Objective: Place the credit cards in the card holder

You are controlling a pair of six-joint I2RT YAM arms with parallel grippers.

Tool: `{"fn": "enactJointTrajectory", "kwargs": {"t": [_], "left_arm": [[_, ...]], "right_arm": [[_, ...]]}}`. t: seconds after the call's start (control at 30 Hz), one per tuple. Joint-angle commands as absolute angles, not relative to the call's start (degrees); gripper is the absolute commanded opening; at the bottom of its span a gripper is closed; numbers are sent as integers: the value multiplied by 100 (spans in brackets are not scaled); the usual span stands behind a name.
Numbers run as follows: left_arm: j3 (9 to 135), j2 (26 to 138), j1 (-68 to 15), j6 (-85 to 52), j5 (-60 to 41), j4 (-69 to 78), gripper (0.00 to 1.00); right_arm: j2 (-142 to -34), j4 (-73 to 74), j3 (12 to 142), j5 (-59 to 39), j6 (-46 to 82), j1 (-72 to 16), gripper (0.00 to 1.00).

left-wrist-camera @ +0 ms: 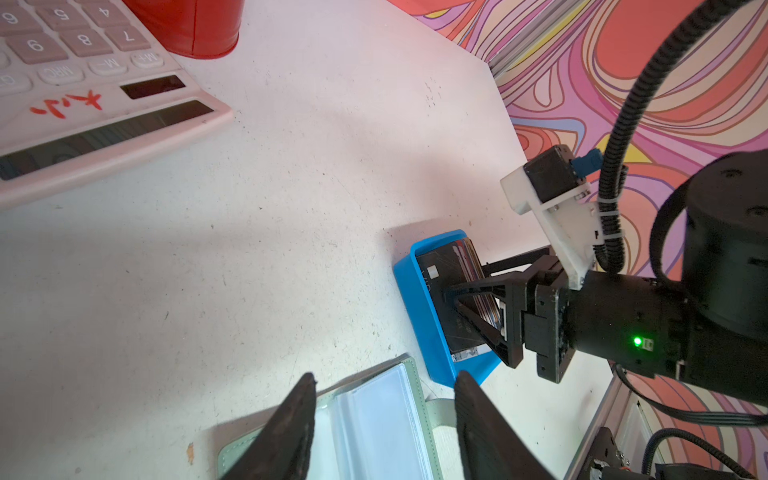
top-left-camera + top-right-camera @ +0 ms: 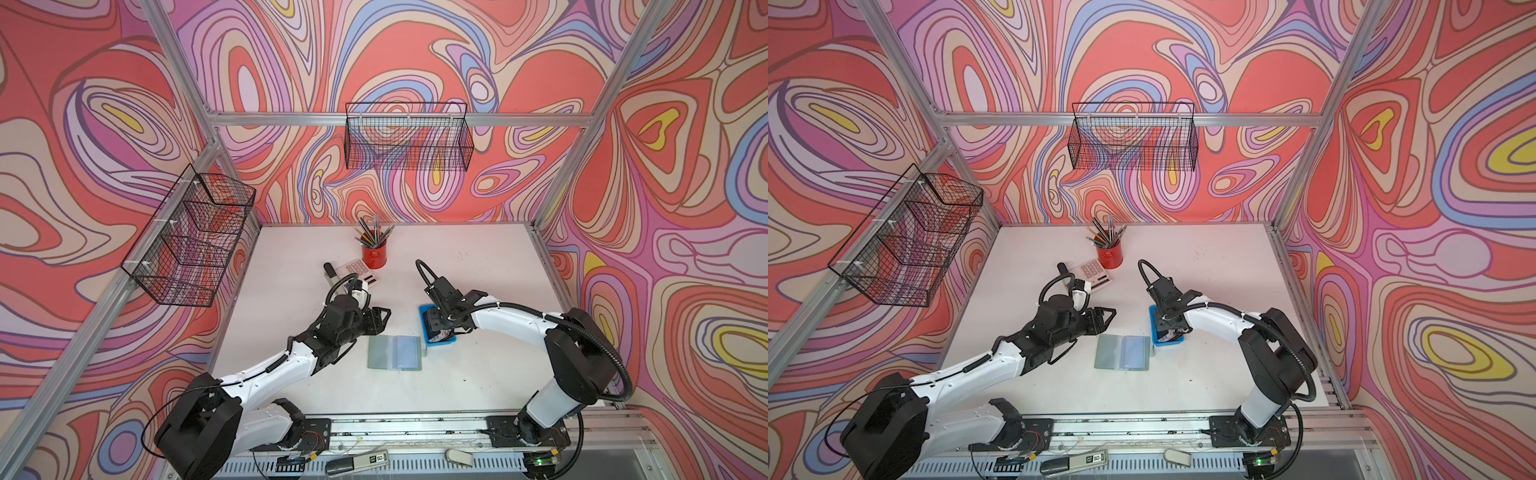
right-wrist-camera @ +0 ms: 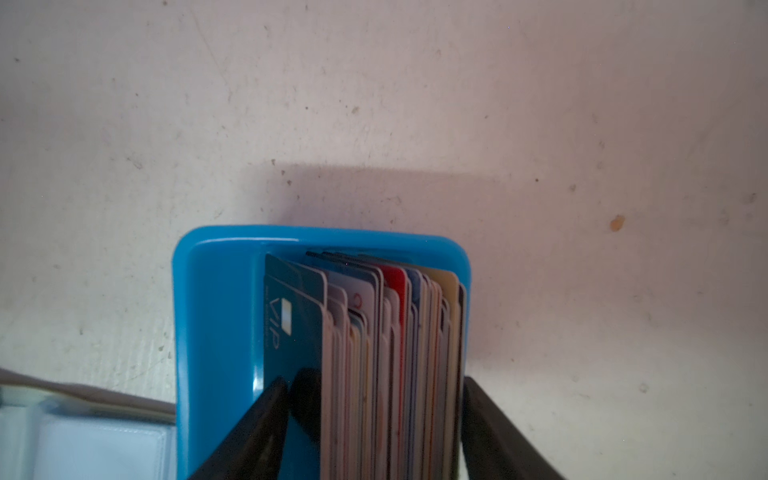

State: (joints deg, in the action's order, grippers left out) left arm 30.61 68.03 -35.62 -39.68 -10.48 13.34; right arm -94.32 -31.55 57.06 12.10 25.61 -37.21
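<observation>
Since the mixed-colour plastic credit cards (image 3: pixel 353 332) stand edgewise in the bright blue plastic tray (image 3: pixel 216 311), the right claw (image 3: pixel 376 382) straddles them, whether gripping I cannot tell. The left claw (image 1: pixel 384 378) hovers part-open and empty over the opened sage-green, leather-like card holder (image 2: pixel 395 353) alongside.

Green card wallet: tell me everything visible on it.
The pale sage-green, leather-like book-style card holder lies open flat on the white tabletop, clear plastic sleeves up, no card visible inside. Stitched border; its small tab points toward the bright blue plastic tray close beside it, contact unclear. The left pincer hangs near it, open, not visibly touching.
</observation>
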Motion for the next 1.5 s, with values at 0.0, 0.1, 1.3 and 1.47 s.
{"fn": "enactJointTrajectory", "kwargs": {"t": [0.0, 0.1, 1.3, 1.47], "left_arm": [[3208, 6770, -3533, -3999, -1037, 1257, 55], [3226, 6760, -3533, -3991, -1050, 1239, 55], [3286, 6824, -3533, -3991, -1020, 1116, 55], [3310, 6820, -3533, -3995, -1019, 1081, 54]], "right_arm": [[-9460, -3314, 5756, 1481, 2514, -3718, 65], [-9418, -3381, 5800, 1609, 2513, -3722, 64], [-9377, -3071, 5845, 772, 2690, -3894, 37], [-9410, -3151, 5924, 981, 2694, -3894, 34]]}}
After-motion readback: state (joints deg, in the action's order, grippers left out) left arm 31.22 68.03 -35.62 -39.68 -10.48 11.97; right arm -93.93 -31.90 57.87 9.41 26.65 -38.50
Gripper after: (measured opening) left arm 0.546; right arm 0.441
